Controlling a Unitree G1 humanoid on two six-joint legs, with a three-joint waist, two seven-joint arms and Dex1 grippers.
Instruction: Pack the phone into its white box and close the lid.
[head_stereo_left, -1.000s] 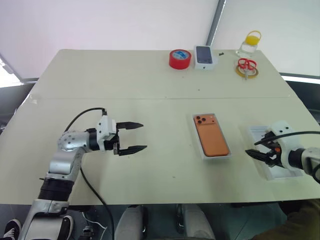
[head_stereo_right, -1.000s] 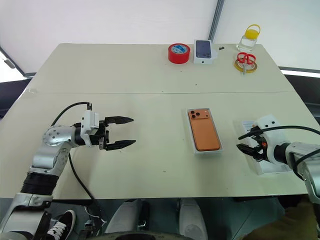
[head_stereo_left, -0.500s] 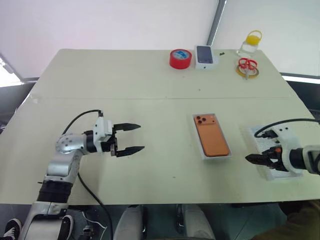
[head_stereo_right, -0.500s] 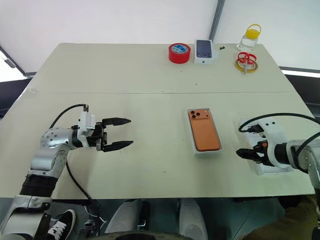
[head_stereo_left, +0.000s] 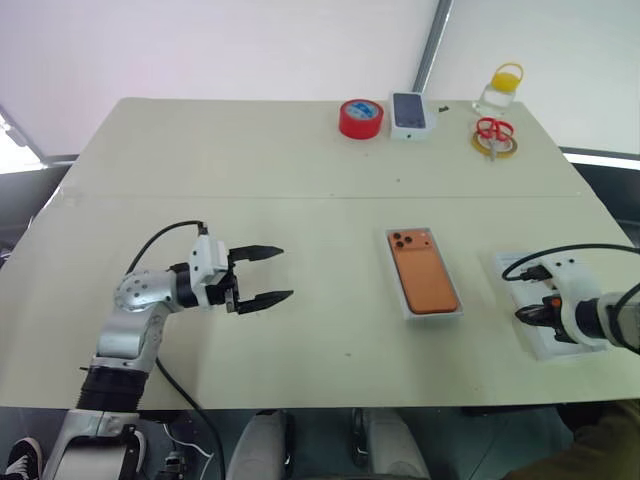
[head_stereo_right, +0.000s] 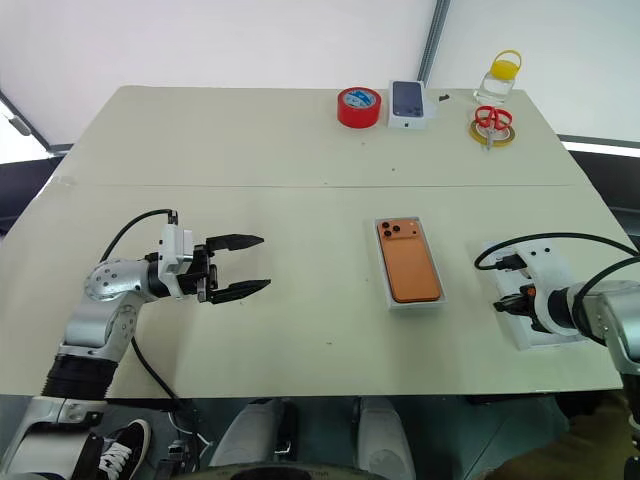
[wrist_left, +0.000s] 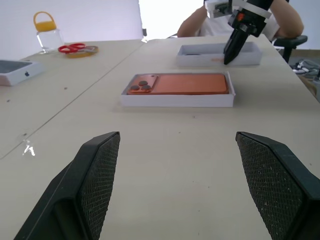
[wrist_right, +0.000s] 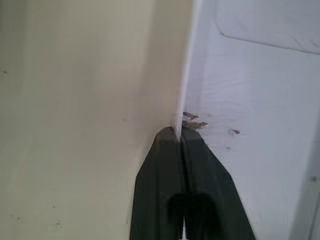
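The orange phone (head_stereo_left: 424, 278) lies camera side up in the shallow white box (head_stereo_left: 436, 315) right of the table's middle. To its right sits the white lid (head_stereo_left: 519, 268), hollow side up. My right gripper (head_stereo_left: 527, 316) points down at the lid's wall nearest the phone. In the right wrist view its fingertips (wrist_right: 170, 137) are pinched together on that thin wall (wrist_right: 187, 65). My left gripper (head_stereo_left: 287, 272) hovers open and empty over the table's left half, pointing towards the phone (wrist_left: 190, 83), well apart from it.
Along the far edge stand a red tape roll (head_stereo_left: 360, 117), a small box picturing a dark phone (head_stereo_left: 411, 113), red scissors on a yellow tape ring (head_stereo_left: 494, 133) and a yellow-capped bottle (head_stereo_left: 500, 88). A person (wrist_left: 200, 25) sits beyond the lid.
My right gripper went from open to shut on the lid's wall and tipped more steeply downward. The left arm stayed where it was.
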